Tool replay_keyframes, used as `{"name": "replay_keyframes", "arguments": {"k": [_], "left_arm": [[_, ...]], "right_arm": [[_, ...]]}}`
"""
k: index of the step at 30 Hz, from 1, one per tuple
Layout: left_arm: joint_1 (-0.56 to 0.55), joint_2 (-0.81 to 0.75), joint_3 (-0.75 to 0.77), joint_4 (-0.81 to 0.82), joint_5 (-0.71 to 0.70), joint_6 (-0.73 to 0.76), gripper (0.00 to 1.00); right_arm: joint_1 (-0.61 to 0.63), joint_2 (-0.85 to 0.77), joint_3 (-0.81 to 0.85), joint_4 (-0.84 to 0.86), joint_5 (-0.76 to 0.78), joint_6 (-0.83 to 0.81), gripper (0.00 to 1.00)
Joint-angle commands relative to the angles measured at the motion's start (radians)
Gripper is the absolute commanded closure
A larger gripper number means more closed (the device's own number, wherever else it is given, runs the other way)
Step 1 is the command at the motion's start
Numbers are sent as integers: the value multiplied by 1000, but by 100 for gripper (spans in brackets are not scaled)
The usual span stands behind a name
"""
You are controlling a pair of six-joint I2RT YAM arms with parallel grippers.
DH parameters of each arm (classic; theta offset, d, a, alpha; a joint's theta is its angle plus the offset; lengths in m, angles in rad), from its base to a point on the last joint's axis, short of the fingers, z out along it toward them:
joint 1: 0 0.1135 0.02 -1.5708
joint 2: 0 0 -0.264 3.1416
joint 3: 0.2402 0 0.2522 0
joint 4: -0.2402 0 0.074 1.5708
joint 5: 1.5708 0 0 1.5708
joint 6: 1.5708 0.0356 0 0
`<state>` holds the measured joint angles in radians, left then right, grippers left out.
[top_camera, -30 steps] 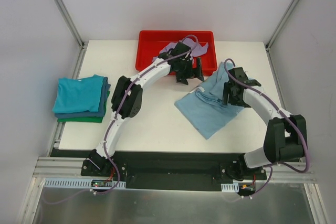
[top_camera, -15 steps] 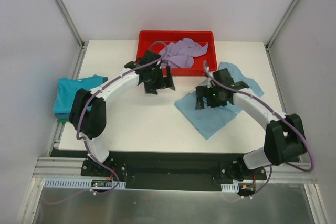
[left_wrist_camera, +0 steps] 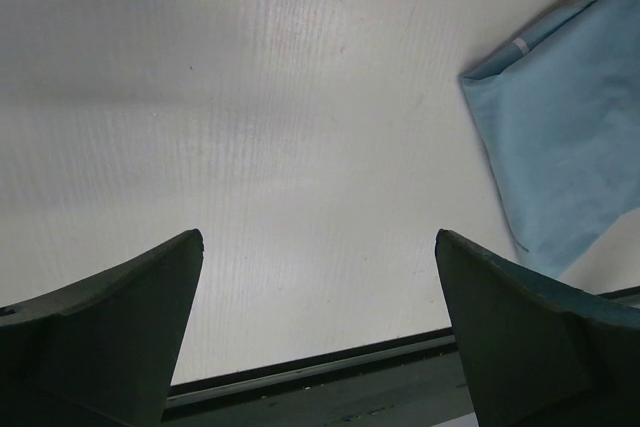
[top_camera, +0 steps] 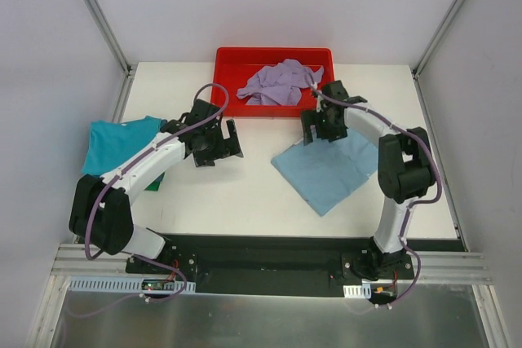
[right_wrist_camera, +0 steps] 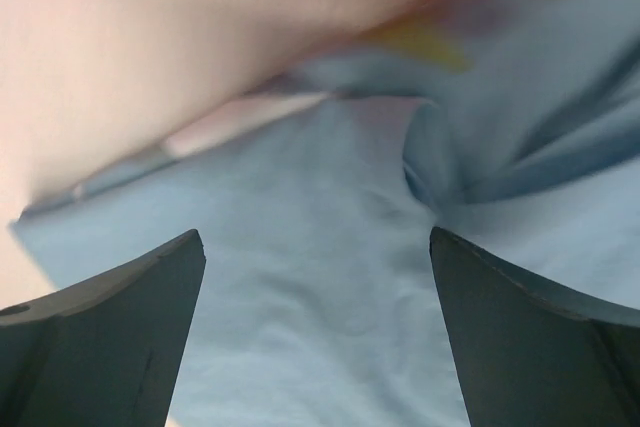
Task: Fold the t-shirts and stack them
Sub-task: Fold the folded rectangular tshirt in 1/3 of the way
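- Tray of red plastic (top_camera: 228,76) is sitting at the 12 o'clock edge of the white table (top_camera: 245,197), holding a single crumpled lavender t-shirt (top_camera: 281,84) that is bunching toward the tray's 2 o'clock side.
- Light blue t-shirt (top_camera: 330,169) is lying flattened on the table, at about 4 o'clock from its middle and outside the tray.
- A folded stack is resting at the table's 9 o'clock edge, with a teal t-shirt (top_camera: 118,144) on top and a dark green t-shirt (top_camera: 153,184) peeking out beneath.
- The left gripper (top_camera: 218,144) is hovering over bare table between the stack and the light blue shirt, its fingers spread wide and gripping nothing.
- The right gripper (top_camera: 323,129) is hanging over the light blue shirt's 12 o'clock edge, just beside the tray, its fingers likewise parted wide with nothing between them.
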<state>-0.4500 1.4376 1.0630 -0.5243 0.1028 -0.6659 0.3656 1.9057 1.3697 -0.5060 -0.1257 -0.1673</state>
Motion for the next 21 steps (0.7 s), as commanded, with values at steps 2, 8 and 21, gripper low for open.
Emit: {"name": "replay_keyframes", "arguments": {"k": [2,8,21], "left_arm": [[8,-43,-6,4,-14,0,1],[7,9,28,7,37,3,1],[-108,401,348,32,192,8,11]], "right_arm": [[-79,6,130,-40,119,-96,4],[-74,-176,10,-32,147,-106,4],[357,-579,-443,-169,21,9,3]]}}
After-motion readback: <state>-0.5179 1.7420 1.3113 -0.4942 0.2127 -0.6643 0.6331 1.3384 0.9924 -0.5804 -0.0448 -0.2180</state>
